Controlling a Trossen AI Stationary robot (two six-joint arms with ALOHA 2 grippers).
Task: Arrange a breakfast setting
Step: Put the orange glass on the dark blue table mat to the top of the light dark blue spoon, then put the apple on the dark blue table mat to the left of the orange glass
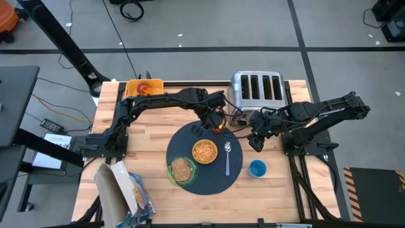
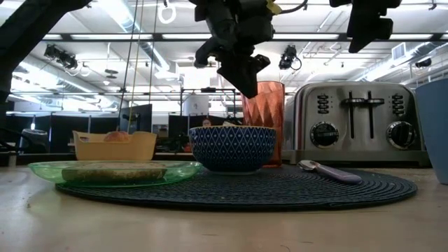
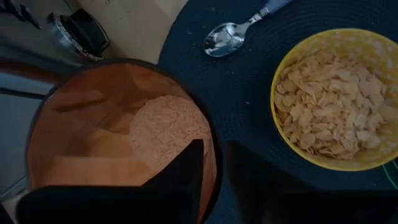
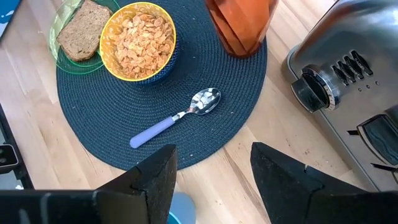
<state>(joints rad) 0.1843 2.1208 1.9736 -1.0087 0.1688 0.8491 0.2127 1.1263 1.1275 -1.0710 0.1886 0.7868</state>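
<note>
The left gripper (image 1: 215, 121) hangs directly above the tall ribbed orange plastic tumbler (image 2: 263, 120), which stands upright on the far edge of the round dark blue-grey woven mat (image 1: 183, 180). Its fingers look slightly parted at the rim; whether they grip it, I cannot tell. The right gripper (image 4: 213, 171), half open and empty, waits beside the mat.

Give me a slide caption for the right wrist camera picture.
Cereal bowl, toast, spoon and orange tumbler on the round mat.
</note>
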